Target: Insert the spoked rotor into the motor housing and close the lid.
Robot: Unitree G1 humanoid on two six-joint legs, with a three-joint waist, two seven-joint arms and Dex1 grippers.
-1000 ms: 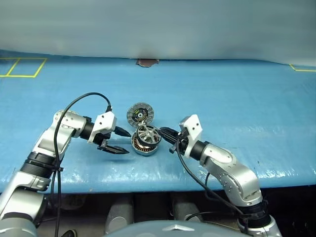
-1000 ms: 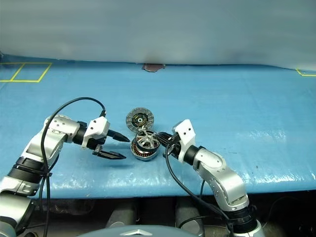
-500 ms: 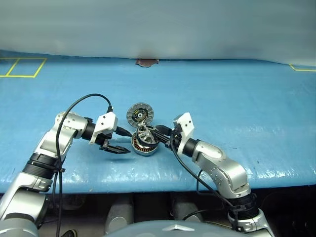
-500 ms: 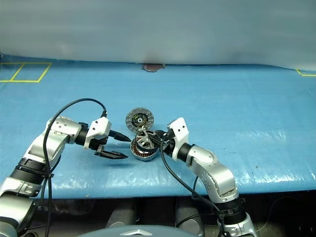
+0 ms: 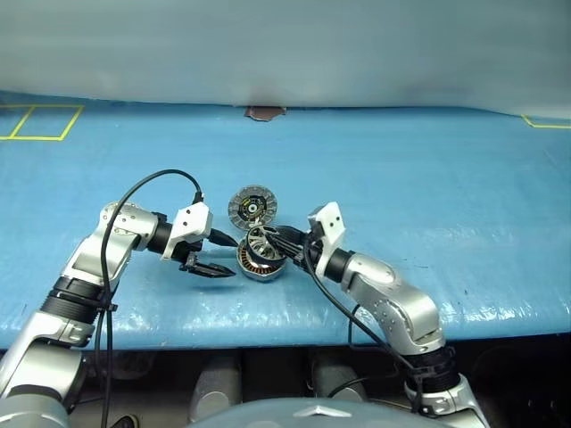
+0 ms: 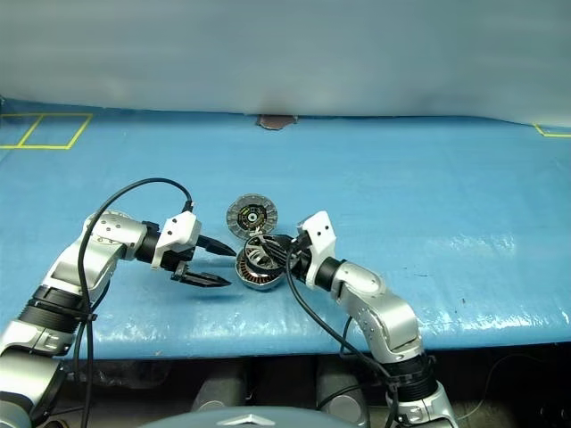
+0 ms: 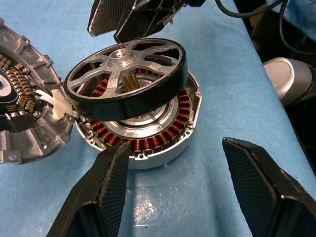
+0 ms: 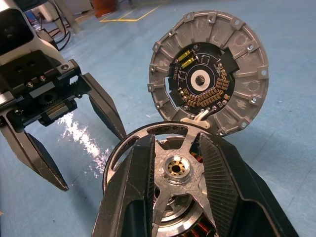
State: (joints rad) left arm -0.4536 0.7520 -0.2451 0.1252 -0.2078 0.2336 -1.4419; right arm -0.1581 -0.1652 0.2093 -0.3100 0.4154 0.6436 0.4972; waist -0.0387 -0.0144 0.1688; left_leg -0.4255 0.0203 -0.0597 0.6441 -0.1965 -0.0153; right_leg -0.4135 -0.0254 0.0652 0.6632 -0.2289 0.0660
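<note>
The motor housing (image 7: 148,140) lies on the blue table, its copper windings showing. The spoked rotor (image 7: 126,69) rests tilted on top of it, one edge raised and not seated. The lid (image 8: 210,74) stands open behind the housing with its dark inner face toward me, also seen as the lid (image 5: 252,206). My right gripper (image 8: 176,140) reaches over the rotor (image 8: 176,168) from the right. Its fingers (image 7: 106,19) stand a little apart at the raised rim, and nothing is clearly clamped. My left gripper (image 5: 230,257) hangs open just left of the housing (image 5: 259,264).
The blue table (image 5: 428,178) spreads wide on all sides, with its front edge close below the housing. Yellow tape marks (image 5: 40,120) sit at the far left corner. A small brown patch (image 5: 266,112) lies at the table's back edge.
My right gripper has moved left, from beside the housing to over the rotor's rim. The rotor now stands more steeply tilted. The left gripper has not moved.
</note>
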